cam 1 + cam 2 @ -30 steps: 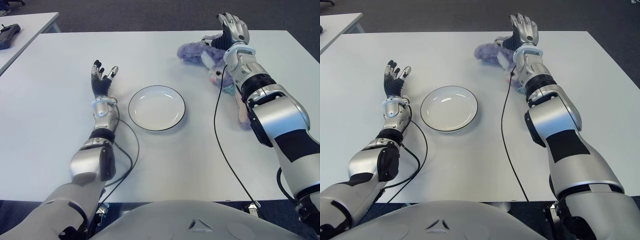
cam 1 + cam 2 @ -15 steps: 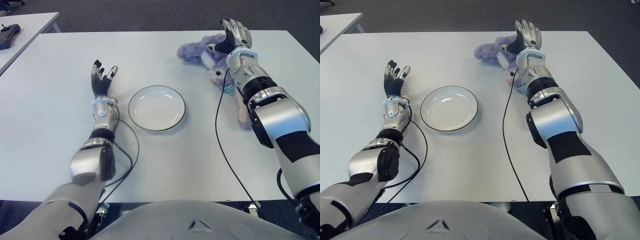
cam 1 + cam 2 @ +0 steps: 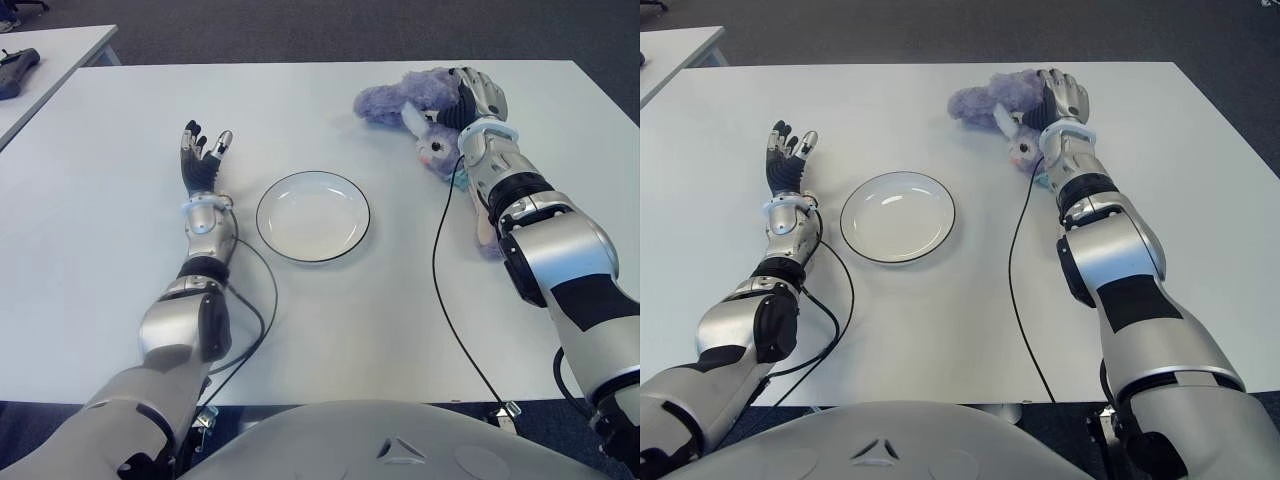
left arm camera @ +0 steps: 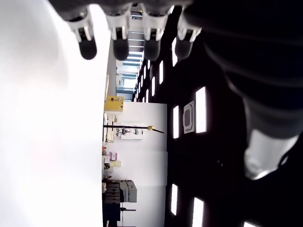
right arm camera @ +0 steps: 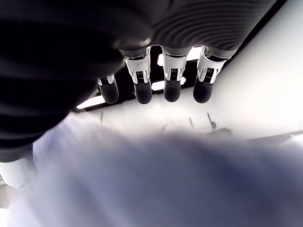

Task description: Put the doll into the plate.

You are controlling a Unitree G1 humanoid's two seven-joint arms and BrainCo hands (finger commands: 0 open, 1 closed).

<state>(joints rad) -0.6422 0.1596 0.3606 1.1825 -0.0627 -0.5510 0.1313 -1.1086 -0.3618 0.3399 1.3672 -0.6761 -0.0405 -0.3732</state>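
The doll [image 3: 396, 101], a purple plush rabbit with a pale face, lies at the far right of the white table [image 3: 330, 320]. My right hand [image 3: 478, 94] is laid over the doll's far end. In the right wrist view its fingers [image 5: 171, 87] reach out straight above the purple fur [image 5: 165, 184], not closed around it. The plate [image 3: 313, 216], white with a dark rim and nothing in it, sits mid-table, left of the doll and nearer to me. My left hand [image 3: 203, 155] shows left of the plate with its fingers [image 4: 118, 45] spread, holding nothing.
A black cable [image 3: 440, 260] runs along my right arm, across the table toward the front edge. A second white table [image 3: 60, 45] stands at the far left with a dark object [image 3: 15, 70] on it.
My right hand has drawn back from beyond the doll and come down onto its far end. The left hand and the plate have not moved.
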